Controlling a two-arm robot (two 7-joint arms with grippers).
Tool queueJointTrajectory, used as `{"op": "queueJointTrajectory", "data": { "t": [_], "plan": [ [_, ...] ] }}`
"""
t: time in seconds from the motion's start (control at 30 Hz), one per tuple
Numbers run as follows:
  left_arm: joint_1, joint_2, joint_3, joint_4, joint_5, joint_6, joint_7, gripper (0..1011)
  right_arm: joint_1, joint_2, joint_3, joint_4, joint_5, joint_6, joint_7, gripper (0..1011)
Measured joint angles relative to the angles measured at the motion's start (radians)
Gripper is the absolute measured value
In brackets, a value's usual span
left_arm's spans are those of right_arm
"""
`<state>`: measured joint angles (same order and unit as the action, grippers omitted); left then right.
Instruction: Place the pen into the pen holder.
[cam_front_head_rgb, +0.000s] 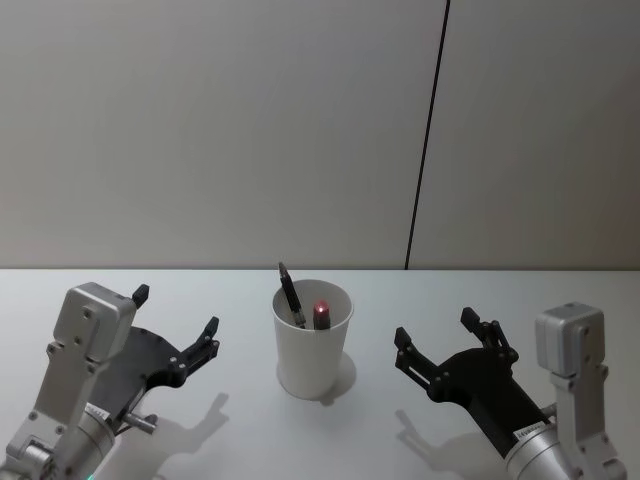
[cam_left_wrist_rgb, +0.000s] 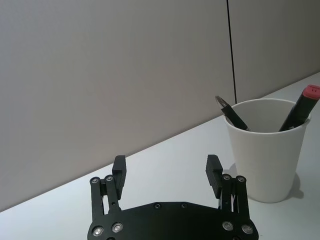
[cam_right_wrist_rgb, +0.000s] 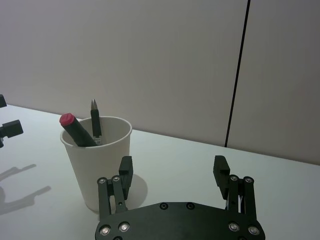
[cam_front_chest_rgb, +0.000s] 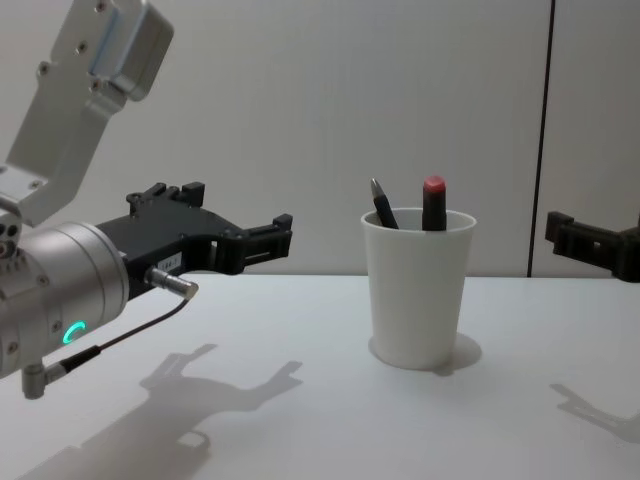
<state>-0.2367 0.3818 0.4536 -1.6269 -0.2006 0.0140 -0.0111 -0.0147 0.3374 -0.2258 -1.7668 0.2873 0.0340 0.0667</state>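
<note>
Standing nearest the camera in the head view, two black metal grippers were noted, each carried on a silver, boxy wrist housing. The left gripper was held spread above the white table, nothing between its fingers. The right gripper was likewise found spread and empty, hovering above the table on the opposite side. Screw heads and linkage bars were observed on both in the wrist views.

Between the two grippers, slightly farther back, one pen holder was recorded: a plain white paper cup, smooth, tapered toward its base, with a rolled rim, standing upright on the matte tabletop. Two writing items were counted inside it, both leaning against the rim: a dark pen with a pointed metallic tip upward, and a second black pen capped in red. The cup was touched by neither gripper; both were set well apart from it.

Behind the table, a flat grey wall was seen, divided by one thin dark vertical seam.
</note>
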Motion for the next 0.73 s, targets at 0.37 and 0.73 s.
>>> {"op": "queueJointTrajectory", "data": {
  "t": [0.37,0.73],
  "plan": [
    [0.000,0.000,0.000,0.000,0.000,0.000,0.000,1004,0.000,0.000,0.000,0.000,0.000,0.000,0.000,1001],
    [0.000,0.000,0.001,0.000,0.000,0.000,0.000,1003,0.000,0.000,0.000,0.000,0.000,0.000,0.000,1001]
  ]
}}
